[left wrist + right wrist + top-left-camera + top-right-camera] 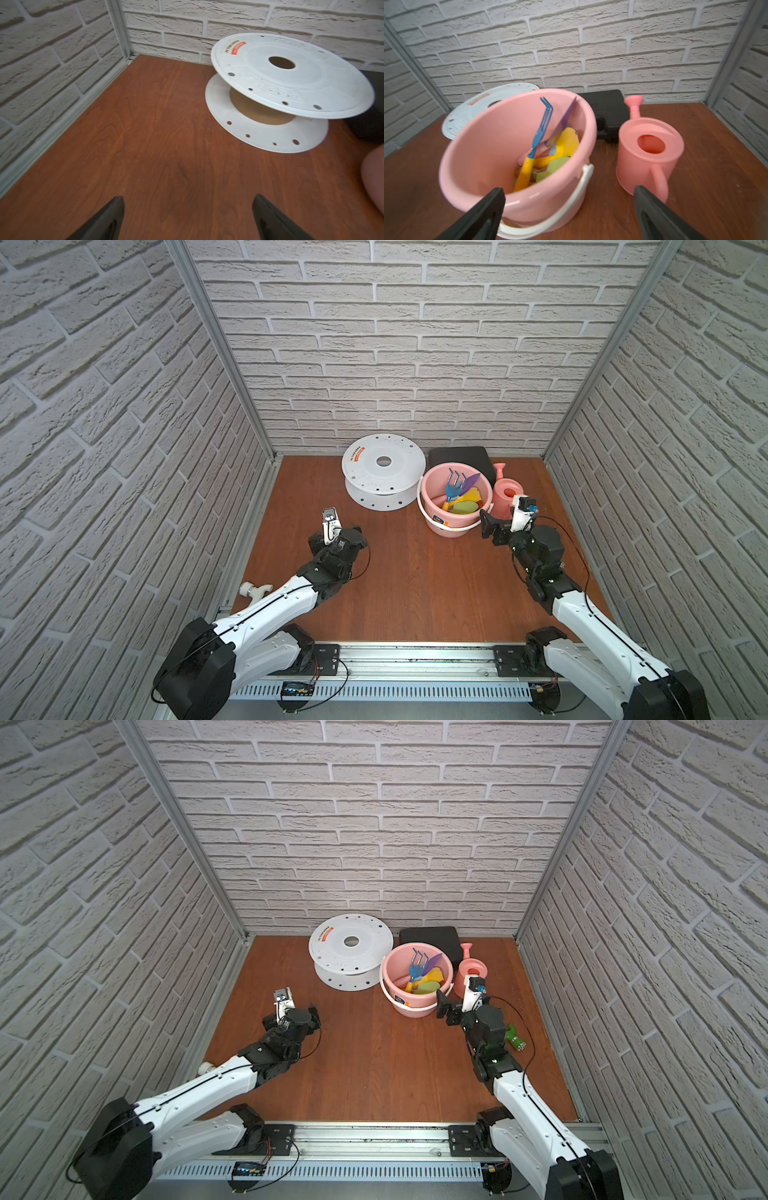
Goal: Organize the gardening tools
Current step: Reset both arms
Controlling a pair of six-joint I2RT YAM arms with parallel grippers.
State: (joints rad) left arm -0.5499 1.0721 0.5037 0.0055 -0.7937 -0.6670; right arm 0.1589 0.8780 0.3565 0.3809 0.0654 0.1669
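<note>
1. The left gripper [188, 198] spreads its jaws wide above the table [145, 124] and holds nothing.
2. The right gripper [568, 193] is wide too and empty, just before the bucket [471, 145].
3. The tools [566, 143] lie inside the bucket; the watering can [650, 166] stands beside it.

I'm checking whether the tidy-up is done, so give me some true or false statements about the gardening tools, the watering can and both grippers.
1. The blue claw fork stands inside the pink bucket. True.
2. The pink watering can lies inside the bucket. False: the can stands upright on the table beside the bucket.
3. The right gripper is shut on the blue claw fork. False: the right gripper is open and holds nothing.
4. The left gripper is open and holds nothing. True.
5. The purple trowel lies on the table. False: the trowel leans inside the bucket.
</note>
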